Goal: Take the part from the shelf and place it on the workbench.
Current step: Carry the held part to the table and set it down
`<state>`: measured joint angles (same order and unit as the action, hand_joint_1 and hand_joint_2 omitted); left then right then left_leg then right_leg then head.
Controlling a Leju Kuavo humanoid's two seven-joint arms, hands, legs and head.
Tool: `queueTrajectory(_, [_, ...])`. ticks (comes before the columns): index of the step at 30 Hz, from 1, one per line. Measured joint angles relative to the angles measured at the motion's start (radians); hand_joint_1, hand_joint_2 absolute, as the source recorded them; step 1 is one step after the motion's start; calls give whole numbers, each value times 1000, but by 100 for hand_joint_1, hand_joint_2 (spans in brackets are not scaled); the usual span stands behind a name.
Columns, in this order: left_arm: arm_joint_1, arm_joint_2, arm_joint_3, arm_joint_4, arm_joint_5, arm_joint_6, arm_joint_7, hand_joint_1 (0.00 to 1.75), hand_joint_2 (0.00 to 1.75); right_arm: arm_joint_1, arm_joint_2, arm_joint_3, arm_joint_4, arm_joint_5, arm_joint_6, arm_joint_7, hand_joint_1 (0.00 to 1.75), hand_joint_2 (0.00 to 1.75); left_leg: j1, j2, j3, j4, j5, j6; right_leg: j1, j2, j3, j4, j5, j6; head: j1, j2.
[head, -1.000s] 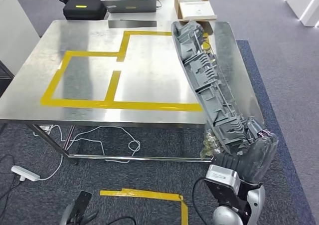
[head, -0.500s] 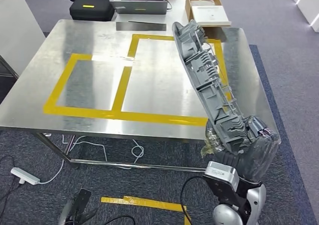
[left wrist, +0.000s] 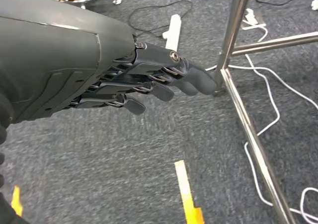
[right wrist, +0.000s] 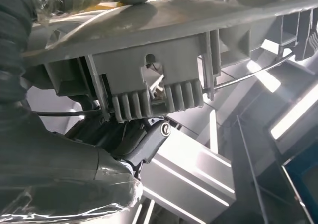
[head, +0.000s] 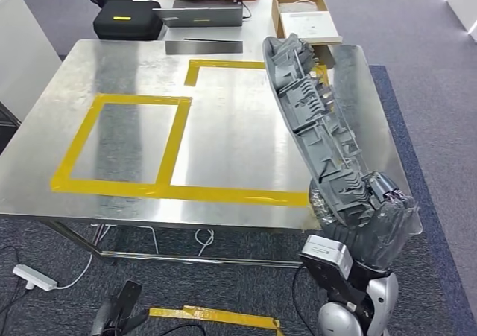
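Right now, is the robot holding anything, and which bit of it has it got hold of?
Yes. Its right hand grips a long grey plastic part by its lower end. The left hand holds nothing.

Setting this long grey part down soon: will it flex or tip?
The grey part looks like ribbed moulded plastic, so probably stiff and light. The right robot hand holds one end, so it may lever. Once released, it could rock on its ribs.

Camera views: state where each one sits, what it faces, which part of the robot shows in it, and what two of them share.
Head view: high on the body, looking down at the steel workbench; right hand grips the grey part.
Left wrist view: behind the left hand, facing carpet and a table leg.
Right wrist view: behind the right hand, facing the part's ribbed side.
Shared: the head and right wrist views both show the part.
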<state>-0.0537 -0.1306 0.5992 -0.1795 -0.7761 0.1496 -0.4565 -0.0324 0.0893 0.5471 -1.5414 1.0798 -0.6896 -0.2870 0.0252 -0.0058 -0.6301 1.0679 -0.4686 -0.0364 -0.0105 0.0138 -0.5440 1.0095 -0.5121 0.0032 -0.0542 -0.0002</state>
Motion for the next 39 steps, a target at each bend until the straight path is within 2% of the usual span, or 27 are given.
queueTrajectory(1, [0, 0, 0, 0, -2, 0, 1, 0, 175, -1, 0, -1, 1, 10, 0, 3, 175, 175, -2, 0, 3, -21, 8, 6, 1, 1, -1, 3, -5, 6, 0, 0])
queueTrajectory(3, [0, -1, 0, 0, -6, 0, 2, 0, 175, -3, 1, -2, 3, 28, 0, 9, 175, 175, -5, 1, 3, -27, 2, 25, 2, 1, -4, 5, -12, 16, 0, 0])
queueTrajectory(5, [-1, -3, 0, 0, -9, 0, 3, 0, 175, -4, 1, -2, 6, 46, 0, 16, 175, 175, -3, 0, 4, -28, 4, 37, 1, -2, -12, 19, -28, 25, 5, 0])
queueTrajectory(7, [-4, -4, 0, 0, -12, 0, 3, 0, 175, -11, 1, -2, 9, 65, 0, 21, 175, 175, -1, 0, 7, -30, 2, 46, 0, -6, -54, 99, -69, 32, 10, 0])
queueTrajectory(9, [-5, -4, 0, -1, -17, -1, 3, 0, 175, -18, 2, -2, 16, 85, 0, 27, 175, 175, -4, 0, 9, -30, -2, 52, -1, -7, -127, 228, -115, 36, 13, 0])
queueTrajectory(10, [-5, -4, 0, -1, -20, -1, 3, 0, 175, -21, 2, -2, 20, 95, 0, 31, 175, 175, -5, 0, 10, -30, -4, 54, -1, -7, -156, 270, -120, 36, 13, 0])
queueTrajectory(11, [-5, -4, 0, -1, -22, -2, 3, 0, 175, -25, 2, -2, 25, 104, 0, 37, 175, 175, -6, -1, 13, -30, -7, 55, -1, -7, -169, 277, -105, 34, 13, 0])
queueTrajectory(12, [-5, -5, 0, -1, -23, -3, 3, 0, 175, -30, 2, -2, 31, 112, 0, 42, 175, 175, -7, -2, 17, -30, -9, 55, -1, -7, -163, 246, -72, 31, 13, 0])
queueTrajectory(13, [-6, -5, 0, -1, -24, -3, 3, 0, 175, -36, 3, -3, 35, 118, 0, 47, 175, 175, -7, -2, 22, -30, -13, 54, 0, -7, -142, 185, -29, 26, 13, 0])
queueTrajectory(15, [-7, -6, 0, -1, -24, -3, 4, 0, 175, -46, 5, -3, 42, 124, 0, 50, 175, 175, -9, -3, 28, -29, -19, 48, 3, -7, -92, 73, 25, 18, 13, 0])
queueTrajectory(16, [-7, -6, 0, -1, -24, -4, 5, 0, 175, -50, 7, -3, 44, 125, 0, 51, 175, 175, -10, -3, 27, -29, -19, 44, 6, -7, -77, 41, 31, 14, 12, 0])
queueTrajectory(19, [-8, -6, 0, -1, -26, -4, 7, 0, 175, -54, 12, -3, 52, 128, 0, 53, 175, 175, -9, -2, 24, -32, -19, 29, 8, -5, -65, 18, 25, 7, 11, 0])
queueTrajectory(21, [-8, -6, 0, -1, -27, -4, 7, 0, 175, -56, 16, -5, 56, 129, 0, 54, 175, 175, -8, -1, 16, -7, -39, 19, 3, -6, -58, 9, 28, -2, 10, 0])
queueTrajectory(22, [-9, -6, -1, -1, -28, -4, 7, 0, 175, -58, 18, -6, 58, 132, 0, 55, 175, 175, -8, 0, -3, 34, -63, 15, 1, -6, -54, 5, 29, -7, 9, 0])
queueTrajectory(24, [-8, -5, -1, -1, -32, -6, 8, 0, 175, -65, 20, -6, 66, 142, 0, 65, 175, 175, -7, 1, -63, 157, -118, 11, 2, -7, -51, 5, 27, -13, 9, 0])
queueTrajectory(25, [-8, -5, -1, -1, -36, -7, 10, 0, 175, -70, 21, -6, 73, 151, 0, 75, 175, 175, -7, 1, -89, 208, -132, 9, 3, -6, -50, 5, 26, -14, 9, 0])
queueTrajectory(26, [-9, -5, -1, -1, -39, -9, 11, 0, 175, -77, 22, -6, 83, 162, 1, 87, 175, 175, -7, 1, -102, 228, -126, 9, 3, -5, -48, 5, 25, -14, 9, 0])
queueTrajectory(27, [-10, -5, -1, -1, -44, -11, 14, 0, 175, -87, 25, -6, 94, 177, 1, 102, 175, 175, -7, 1, -97, 211, -102, 10, 3, -4, -46, 5, 24, -14, 9, 0])
queueTrajectory(29, [-14, -5, -1, -1, -54, -15, 18, 0, 175, -114, 33, -6, 118, 217, 2, 136, 175, 175, -8, 1, -48, 97, -28, 17, 3, -1, -41, 6, 21, -11, 9, 0])
queueTrajectory(30, [-17, -5, -1, -1, -59, -17, 19, 0, 175, -131, 37, -6, 132, 246, 4, 156, 175, 175, -9, 1, -20, 35, -3, 21, 5, 0, -41, 9, 19, -8, 10, 0])
queueTrajectory(31, [-20, -5, -2, -1, -65, -20, 21, 0, 175, -151, 41, -5, 147, 279, 6, 179, 175, 175, -11, 1, -1, -7, 9, 24, 7, 0, -43, 10, 18, -4, 10, 0])
queueTrajectory(32, [-24, -6, -2, -1, -70, -23, 22, 0, 175, -173, 44, -5, 166, 316, 12, 203, 175, 175, -13, 1, 8, -28, 9, 28, 9, 0, -45, 11, 18, 1, 10, 0])
queueTrajectory(34, [-28, -7, -2, -1, -81, -32, 24, 0, 175, -221, 49, -4, 212, 396, 29, 257, 175, 175, -13, 2, 9, -37, 7, 35, 9, 0, -48, 10, 18, 11, 10, 0])
queueTrajectory(36, [-32, -10, -2, -1, -91, -43, 24, 0, 175, -272, 53, 4, 264, 455, 47, 320, 175, 175, -9, 2, 11, -44, 12, 46, 7, -3, -62, 32, 1, 22, 14, 0])
queueTrajectory(37, [-34, -11, -2, -2, -95, -48, 24, 0, 175, -303, 53, 16, 293, 470, 58, 360, 175, 175, -6, 2, 11, -47, 14, 51, 6, -4, -82, 71, -21, 26, 17, 0])
queueTrajectory(39, [-39, -12, -3, -3, -104, -57, 26, 0, 175, -368, 53, 60, 361, 482, 82, 439, 175, 175, -6, 4, 11, -47, 14, 55, 3, -6, -145, 199, -79, 34, 22, 0])
